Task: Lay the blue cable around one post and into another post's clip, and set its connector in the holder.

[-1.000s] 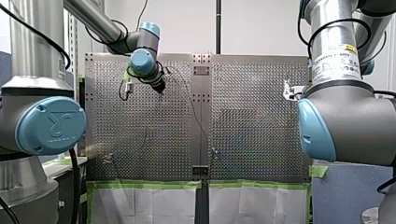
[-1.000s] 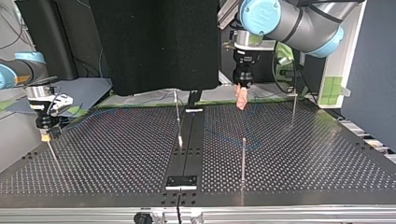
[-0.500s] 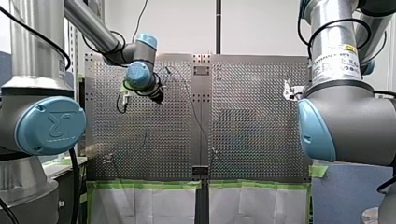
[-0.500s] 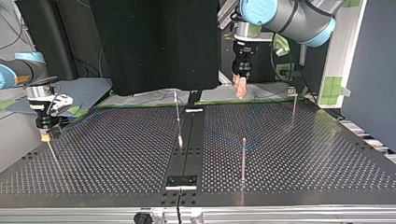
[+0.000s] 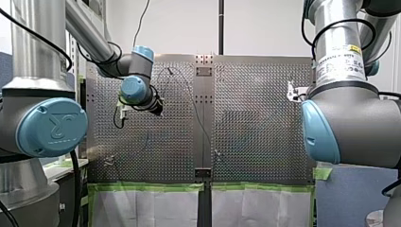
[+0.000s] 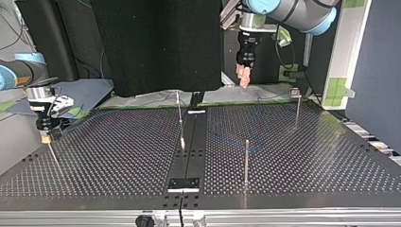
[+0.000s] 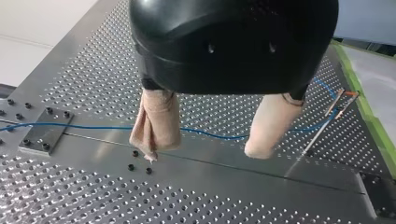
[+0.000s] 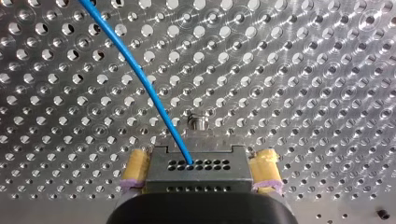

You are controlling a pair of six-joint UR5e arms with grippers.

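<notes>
left: black left gripper with beige pads (image 7: 204, 151) spread, empty, held above perforated metal table (image 6: 118, 156) | right: right gripper with yellow pads (image 8: 199, 163) pinched on grey perforated connector block (image 8: 210, 176) | thin blue cable (image 7: 84, 126): laid slack right of centre in top view, beside thin metal post (image 6: 246, 161) | advice: cable to be straddled low, pads closed gently, slack kept for routing round post
</notes>
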